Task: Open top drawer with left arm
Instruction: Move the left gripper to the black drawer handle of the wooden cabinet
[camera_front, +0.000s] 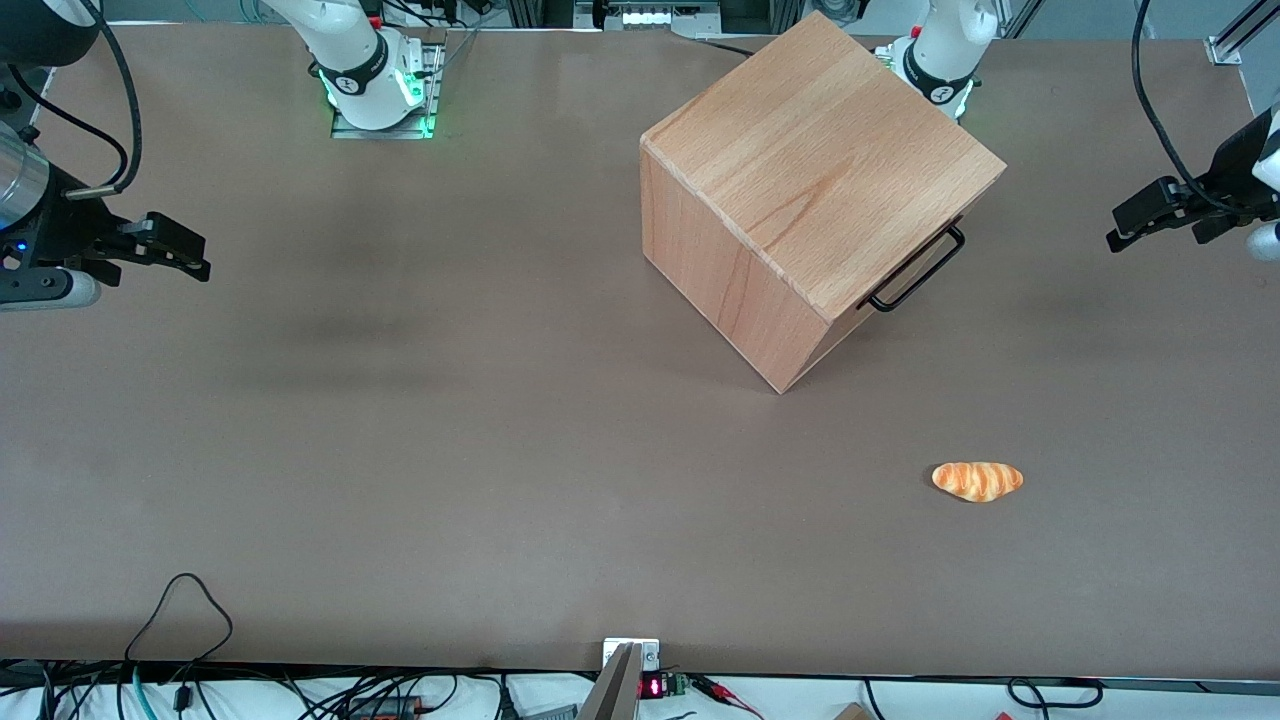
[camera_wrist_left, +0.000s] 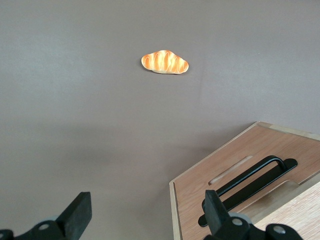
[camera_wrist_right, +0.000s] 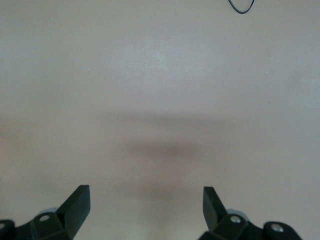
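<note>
Table (camera_front: 400, 450) carries everything: brown, matte, mostly bare around the work area.

Box (camera_front: 820, 170) sits on it, turned at an angle so its drawer face looks toward the working arm's end of the table. Judgement: that orientation suits a straight pull by the left arm along the drawer's travel.

Left arm (camera_front: 1265, 165) hangs above the table edge at its own end, level with the box's upper part and well apart from it. Only its gripper, wrist and cable show in the front view.

Drawer (camera_wrist_left: 235, 175) is the uppermost front on the angled face, flush with the box, so fully shut; nothing of the task is done yet. In the front view only its handle projects past the box's right edge.

Handle (camera_front: 915, 270) is a thin black bar standing off the front, leaving a gap that fingers can enter. A second bar shows just beside it in the wrist view; I cannot tell which front that one belongs to.

Gripper (camera_front: 1140, 222) points straight down at the table, fingers (camera_wrist_left: 75, 215) spread wide, holding nothing. Judgement: pre-opened for the approach, one finger to each side of the bar.

Bread (camera_front: 978, 481) lies nearer the camera than the box, clear of the pull path as far as I can judge.
</note>
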